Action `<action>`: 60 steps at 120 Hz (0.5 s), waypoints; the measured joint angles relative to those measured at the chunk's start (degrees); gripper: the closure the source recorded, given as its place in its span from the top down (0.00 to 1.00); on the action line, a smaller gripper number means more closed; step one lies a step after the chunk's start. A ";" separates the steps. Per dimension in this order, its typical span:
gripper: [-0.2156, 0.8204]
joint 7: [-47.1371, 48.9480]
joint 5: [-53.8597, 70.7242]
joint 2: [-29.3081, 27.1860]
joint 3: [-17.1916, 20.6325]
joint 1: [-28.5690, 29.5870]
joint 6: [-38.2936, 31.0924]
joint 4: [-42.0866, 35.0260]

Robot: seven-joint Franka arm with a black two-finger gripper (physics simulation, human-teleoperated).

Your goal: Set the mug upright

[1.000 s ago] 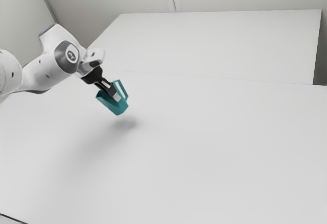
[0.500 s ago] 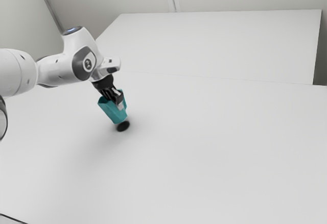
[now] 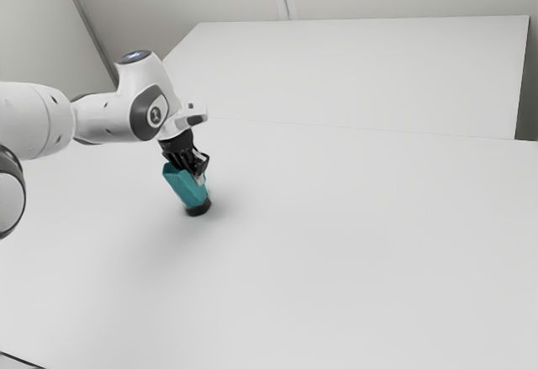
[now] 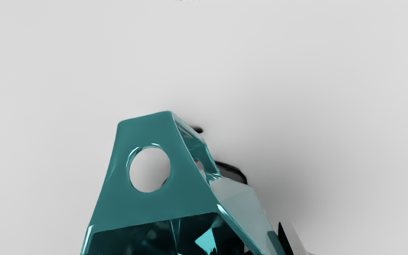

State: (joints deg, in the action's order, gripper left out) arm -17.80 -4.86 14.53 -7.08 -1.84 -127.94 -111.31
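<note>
The teal mug (image 3: 184,186) leans in the exterior view, its rim end toward the upper left and its base low, close above or at the table. A small dark shadow lies right at its base; whether it touches cannot be told. My gripper (image 3: 200,176) comes down from above and is shut on the mug at its side facing the exterior view's right. In the wrist view the mug (image 4: 143,209) shows a flat face with a round hole and a dark hollow inside. Pale fingertips of the gripper (image 4: 274,233) stand on either side of a teal part.
The white table (image 3: 353,243) spreads around the mug toward the exterior view's right and front. Behind it stands a large pale panel (image 3: 361,75). A thin dark line (image 3: 21,360) crosses the exterior view's lower left corner.
My hand has moved down and slightly to the exterior view's right, carrying the mug. The mug has turned to a steeper lean, and its shadow has drawn close under the base.
</note>
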 joint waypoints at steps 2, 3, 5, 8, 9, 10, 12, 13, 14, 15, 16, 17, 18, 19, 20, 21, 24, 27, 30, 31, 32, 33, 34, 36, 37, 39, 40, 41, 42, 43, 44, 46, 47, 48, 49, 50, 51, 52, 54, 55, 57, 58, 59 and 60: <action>0.04 0.23 0.02 0.09 0.01 0.01 -0.04 0.05; 0.04 0.34 0.02 0.12 0.02 0.01 -0.06 0.07; 0.04 0.56 0.04 0.20 0.01 0.00 -0.10 0.10; 0.04 0.88 0.05 0.35 0.04 0.01 -0.28 0.11; 0.04 0.98 0.05 0.38 0.04 0.01 -0.34 0.12; 0.04 1.08 0.06 0.43 0.05 0.00 -0.41 0.11; 0.04 1.28 0.07 0.49 0.06 0.00 -0.53 0.12; 0.04 1.37 0.07 0.52 0.06 0.00 -0.59 0.12; 0.04 1.46 0.07 0.55 0.06 0.00 -0.65 0.11; 0.04 1.56 0.08 0.57 0.07 0.00 -0.70 0.12; 0.04 1.65 0.08 0.58 0.07 0.00 -0.76 0.13; 0.04 1.74 0.08 0.60 0.07 0.00 -0.81 0.14; 0.04 1.83 0.08 0.61 0.07 0.00 -0.86 0.13; 0.04 1.91 0.07 0.62 0.07 0.00 -0.91 0.13; 0.05 1.98 0.06 0.63 0.07 0.00 -0.95 0.12; 0.05 2.05 0.04 0.64 0.07 0.00 -0.99 0.12; 0.07 2.24 -0.04 0.66 0.07 0.00 -1.10 0.11; 0.08 2.39 -0.14 0.67 0.07 0.00 -1.19 0.11; 0.10 2.51 -0.26 0.67 0.06 -0.01 -1.26 0.11; 0.11 2.55 -0.30 0.68 0.06 -0.01 -1.28 0.11; 0.12 2.59 -0.33 0.68 0.06 -0.01 -1.30 0.11; 0.12 2.62 -0.37 0.67 0.06 -0.01 -1.32 0.11; 0.13 2.66 -0.40 0.66 0.06 -0.01 -1.34 0.11; 0.15 2.72 -0.46 0.64 0.06 -0.01 -1.37 0.11; 0.16 2.76 -0.48 0.63 0.06 -0.01 -1.39 0.09; 0.17 2.82 -0.53 0.62 0.05 -0.01 -1.42 0.07; 0.18 2.85 -0.55 0.61 0.05 -0.01 -1.43 0.07; 0.19 2.88 -0.57 0.59 0.05 -0.01 -1.45 0.06; 0.20 2.91 -0.59 0.58 0.05 -0.01 -1.46 0.05; 0.21 2.94 -0.61 0.57 0.05 -0.01 -1.47 0.05; 0.22 2.97 -0.62 0.55 0.05 -0.01 -1.49 0.04; 0.24 3.02 -0.65 0.52 0.04 -0.02 -1.51 0.04; 0.25 3.04 -0.67 0.49 0.03 -0.02 -1.52 0.03; 0.26 3.07 -0.68 0.47 0.02 -0.02 -1.53 0.04; 0.27 3.09 -0.69 0.44 0.01 -0.02 -1.54 0.04; 0.28 3.12 -0.70 0.40 0.01 -0.01 -1.55 0.04; 0.29 3.14 -0.71 0.36 0.00 -0.01 -1.56 0.03; 0.29 3.16 -0.72 0.33 0.00 -0.01 -1.57 0.03; 0.31 3.21 -0.74 0.24 -0.01 -0.01 -1.58 0.05; 0.32 3.23 -0.74 0.19 -0.02 -0.01 -1.58 0.06; 0.33 3.27 -0.76 0.10 -0.02 -0.01 -1.59 0.07; 0.34 3.29 -0.76 0.01 -0.02 -0.01 -1.59 0.07; 0.34 3.31 -0.77 -0.07 -0.02 -0.01 -1.59 0.08; 0.35 3.33 -0.78 -0.15 -0.03 -0.01 -1.59 0.08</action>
State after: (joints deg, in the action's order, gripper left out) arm -14.47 -5.64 14.38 -7.11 -1.85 -129.53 -111.23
